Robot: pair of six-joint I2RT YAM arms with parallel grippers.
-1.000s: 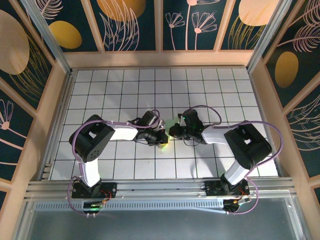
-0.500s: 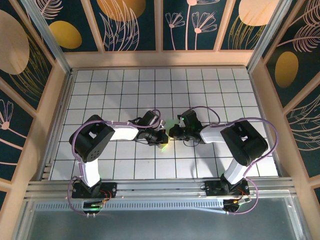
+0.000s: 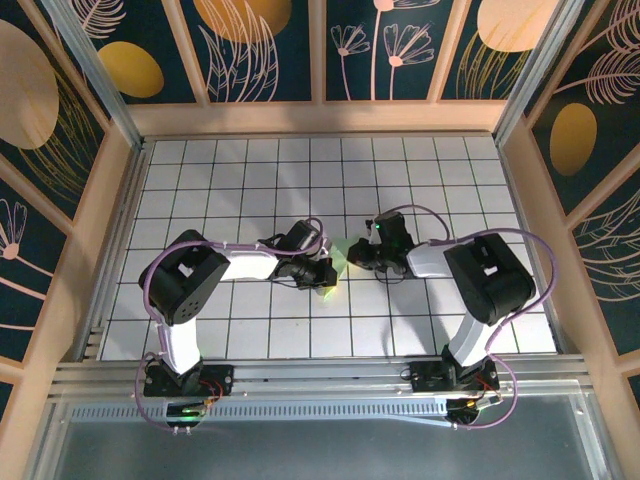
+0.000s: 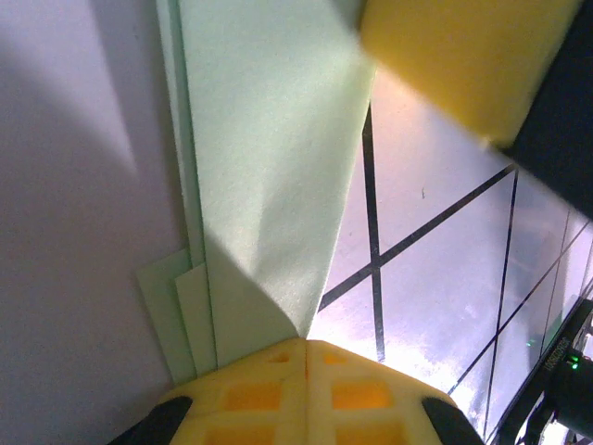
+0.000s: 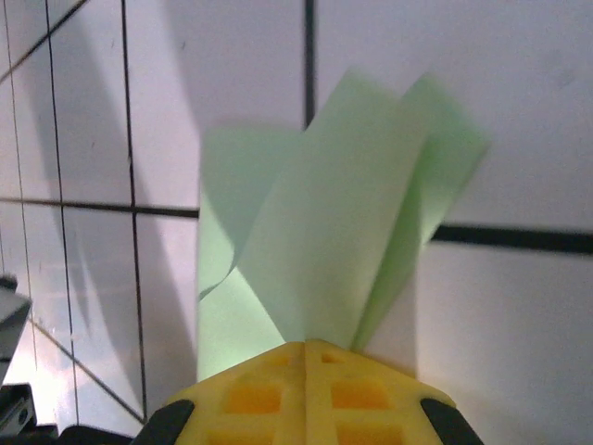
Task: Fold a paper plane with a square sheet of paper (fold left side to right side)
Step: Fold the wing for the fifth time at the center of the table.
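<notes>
The green paper (image 5: pixel 315 250) is in the middle of the table (image 3: pixel 200 180), between the two arms. It is not a flat square now. It is folded into a thin shape with a few layers, and in the right wrist view the flaps spread out like a little fan.

The left gripper (image 4: pixel 306 345) has its yellow jaws pressed together on one end of the paper. The right gripper (image 5: pixel 306 345) has its jaws pressed together at the side edge of the paper, but it does not hold it and is moving away. So only the left gripper pinches the paper. The paper looks a bit lifted off the white tiles, because there is a shadow under it, but I cannot tell for sure.

I think this paper is very light and thin. It bends easily and does not stay stiff by itself. The loose flaps look like they want to spring open. It could also rip if the two grippers both hold it and pull away from each other too hard, and it could get crumpled if they push together.

I think the best place to hold it is near a fold, where many layers lie on top of each other. That part is the strongest. A single thin corner would just flop or tear.
</notes>
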